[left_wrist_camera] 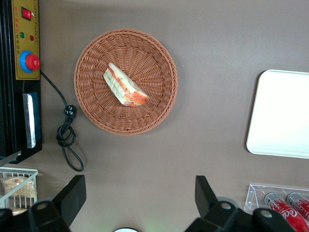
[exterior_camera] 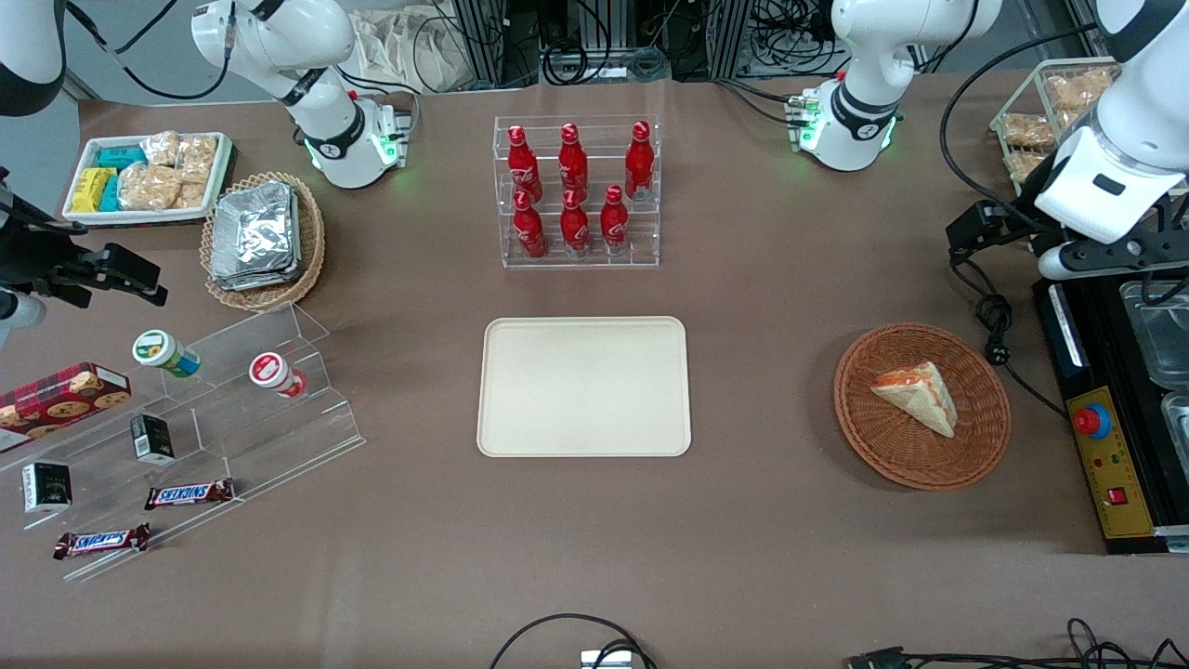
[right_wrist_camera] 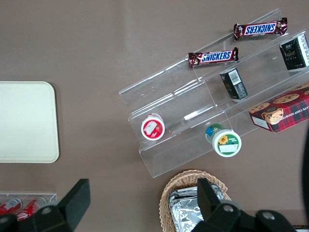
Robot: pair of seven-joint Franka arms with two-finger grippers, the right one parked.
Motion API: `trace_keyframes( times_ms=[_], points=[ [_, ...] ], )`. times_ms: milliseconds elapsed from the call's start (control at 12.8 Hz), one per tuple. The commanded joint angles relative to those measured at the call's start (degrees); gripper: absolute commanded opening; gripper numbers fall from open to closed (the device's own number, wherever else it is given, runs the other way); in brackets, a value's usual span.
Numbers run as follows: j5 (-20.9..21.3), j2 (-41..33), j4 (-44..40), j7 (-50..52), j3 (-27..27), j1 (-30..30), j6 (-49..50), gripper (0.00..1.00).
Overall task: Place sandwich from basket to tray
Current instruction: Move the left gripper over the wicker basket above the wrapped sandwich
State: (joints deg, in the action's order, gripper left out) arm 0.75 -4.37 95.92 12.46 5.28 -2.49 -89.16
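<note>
The sandwich [exterior_camera: 920, 395], a pale wedge with red, orange and green filling, lies in the round reddish-brown wicker basket [exterior_camera: 864, 437] toward the working arm's end of the table. The cream tray [exterior_camera: 585, 386] lies bare at the table's middle, beside the basket. My left gripper [exterior_camera: 971, 237] hangs open and empty high above the table, farther from the front camera than the basket. In the left wrist view the gripper [left_wrist_camera: 139, 186] is wide open over the table, with the sandwich [left_wrist_camera: 124, 88], the basket [left_wrist_camera: 96, 63] and the tray [left_wrist_camera: 282, 113] in view.
A black control box with a red button [exterior_camera: 1105, 446] and a looped cable [exterior_camera: 994, 316] lie beside the basket. A clear rack of red bottles [exterior_camera: 576, 190] stands farther back than the tray. A wire basket of snacks [exterior_camera: 1040, 116] sits at the back corner.
</note>
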Motion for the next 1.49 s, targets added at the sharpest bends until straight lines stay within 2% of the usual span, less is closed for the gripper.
trace_keyframes(
  times_ms=[0, 235, 548, 939, 1252, 1409],
  points=[
    [-0.13, -0.91, 0.23, -0.34, 0.78, 1.08, 0.83, 1.0],
    [0.13, -0.82, 1.2, -1.03, 0.69, 1.08, -0.65, 1.0],
    [0.66, 0.06, 4.79, -0.17, 0.34, 1.17, -7.69, 1.0],
    [1.01, 6.9, 7.26, 24.25, 0.25, 2.05, -11.02, 1.0],
    [1.1, 10.07, 15.33, 32.88, 0.25, 4.16, -24.62, 1.0],
    [1.1, 12.7, 16.23, 34.12, -1.31, 4.68, -27.89, 1.0]
  ],
)
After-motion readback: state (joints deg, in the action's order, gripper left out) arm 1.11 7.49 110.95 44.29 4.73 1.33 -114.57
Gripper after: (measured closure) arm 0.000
